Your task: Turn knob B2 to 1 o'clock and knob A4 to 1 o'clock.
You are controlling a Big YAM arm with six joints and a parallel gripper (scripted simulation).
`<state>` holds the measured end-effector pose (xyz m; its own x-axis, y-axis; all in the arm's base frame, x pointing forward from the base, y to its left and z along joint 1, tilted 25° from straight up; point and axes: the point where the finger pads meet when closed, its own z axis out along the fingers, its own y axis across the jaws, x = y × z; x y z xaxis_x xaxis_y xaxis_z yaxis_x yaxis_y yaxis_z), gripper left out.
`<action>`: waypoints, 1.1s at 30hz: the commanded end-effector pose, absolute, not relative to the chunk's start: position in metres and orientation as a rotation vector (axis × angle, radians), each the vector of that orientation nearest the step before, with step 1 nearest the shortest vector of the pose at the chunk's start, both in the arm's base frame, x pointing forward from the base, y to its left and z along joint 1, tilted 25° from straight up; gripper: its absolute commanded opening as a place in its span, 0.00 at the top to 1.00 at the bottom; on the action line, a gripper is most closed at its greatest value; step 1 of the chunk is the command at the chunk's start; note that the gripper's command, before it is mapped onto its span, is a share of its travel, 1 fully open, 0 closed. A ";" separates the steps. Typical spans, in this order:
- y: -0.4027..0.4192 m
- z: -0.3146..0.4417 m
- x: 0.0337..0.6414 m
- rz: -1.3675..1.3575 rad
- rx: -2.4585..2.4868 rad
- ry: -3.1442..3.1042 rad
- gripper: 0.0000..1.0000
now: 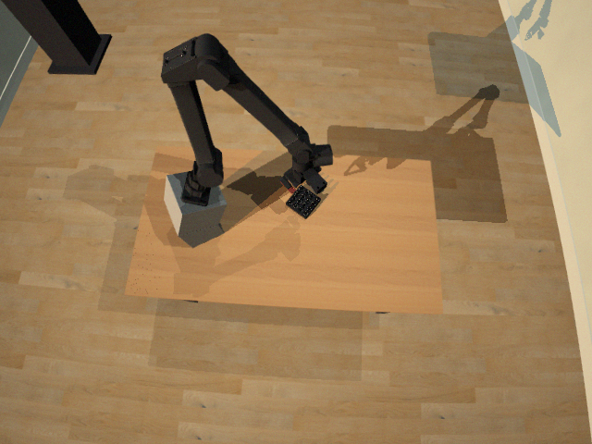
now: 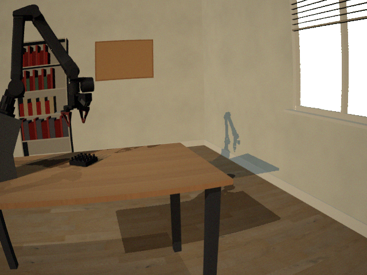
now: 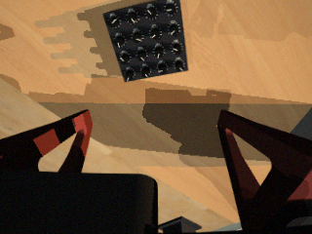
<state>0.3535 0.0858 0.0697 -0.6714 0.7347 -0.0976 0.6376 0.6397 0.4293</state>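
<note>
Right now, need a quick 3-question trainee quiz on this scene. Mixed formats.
1. True or false: the claw is gripping a knob.
2. Where is the claw relative to the knob box? A) touching it B) well above it C) beside it on the table
3. Fill in: the claw's fingers are spread ____.

Key: 1 false, it is open and holds nothing. 2 B. 3 wide.

Below the black, red-tipped gripper point(image 2: 75, 117), the knob box point(image 3: 146, 40) is black with white-lined knobs, on an orange-brown wood-grain table point(image 2: 142, 174).
</note>
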 end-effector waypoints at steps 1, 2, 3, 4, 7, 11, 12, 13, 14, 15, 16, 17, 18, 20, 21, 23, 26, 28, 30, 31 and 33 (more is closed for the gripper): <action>0.082 0.067 0.354 0.514 1.106 2.618 0.00; 0.083 0.067 0.354 0.514 1.105 2.619 0.00; 0.083 0.070 0.358 0.524 1.098 2.605 0.00; 0.083 0.070 0.358 0.524 1.098 2.605 0.00; 0.083 0.078 0.360 0.539 1.088 2.583 0.00; 0.083 0.078 0.360 0.539 1.088 2.583 0.00; 0.083 0.078 0.360 0.539 1.088 2.583 0.00; 0.083 0.078 0.360 0.539 1.088 2.583 0.00; 0.083 0.078 0.360 0.539 1.088 2.583 0.00; 0.083 0.078 0.360 0.539 1.088 2.583 0.00; 0.083 0.078 0.360 0.539 1.088 2.583 0.00; 0.083 0.078 0.360 0.539 1.088 2.583 0.00; 0.083 0.078 0.360 0.539 1.088 2.583 0.00; 0.083 0.078 0.360 0.539 1.088 2.583 0.00; 0.083 0.078 0.360 0.539 1.088 2.583 0.00; 0.083 0.078 0.360 0.539 1.088 2.583 0.00; 0.083 0.078 0.360 0.539 1.088 2.583 0.00; 0.083 0.078 0.360 0.539 1.088 2.583 0.00; 0.083 0.078 0.360 0.539 1.088 2.583 0.00; 0.083 0.078 0.360 0.539 1.088 2.583 0.00; 0.083 0.078 0.360 0.539 1.088 2.583 0.00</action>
<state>0.3508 0.0854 0.0656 -0.6760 0.7314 -0.0905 0.6413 0.6443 0.4167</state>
